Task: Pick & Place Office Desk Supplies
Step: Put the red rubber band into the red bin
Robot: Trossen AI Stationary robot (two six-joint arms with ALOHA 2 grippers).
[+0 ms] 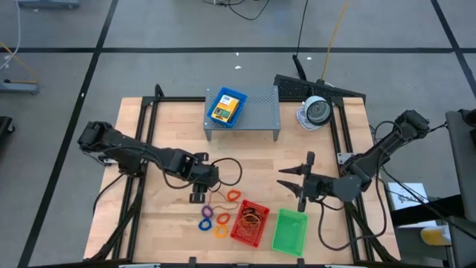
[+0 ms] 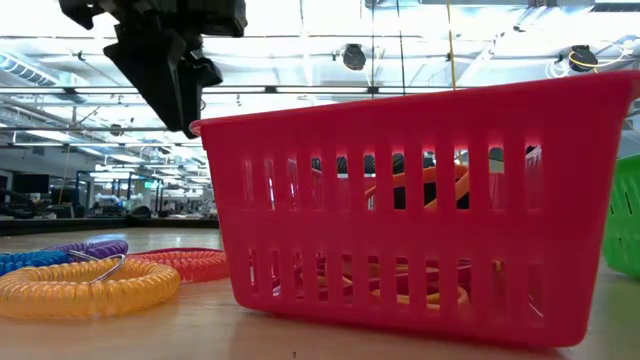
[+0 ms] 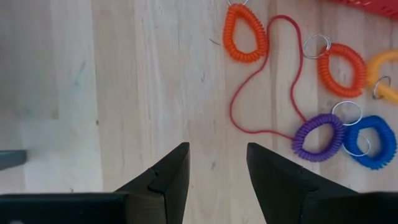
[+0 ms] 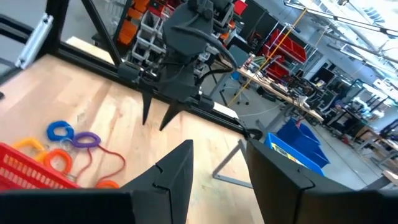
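Several coil rings lie on the wood: orange [image 3: 244, 35], orange [image 3: 342, 68], yellow [image 3: 384, 74], purple [image 3: 318, 137] and blue [image 3: 370, 141]. A thin red rubber band [image 3: 267, 81] loops among them. Beside them stands a red mesh tray [image 1: 249, 222] with orange pieces inside, and next to it a green tray [image 1: 290, 231]. My left gripper [image 3: 217, 149] hangs open above bare wood just behind the rings, pointing steeply down [image 1: 198, 197]. Over the table's right half, above the green tray, my right gripper [image 1: 296, 175] is held level and open, its fingers [image 4: 174, 168] with nothing between them.
A grey perforated shelf [image 1: 256, 112] at the far middle carries a blue tray [image 1: 225, 106] with a yellow box. A round white-and-grey device [image 1: 316, 112] sits to its right. Black frame rails run along the table's left and right sides. Bare wood lies between shelf and rings.
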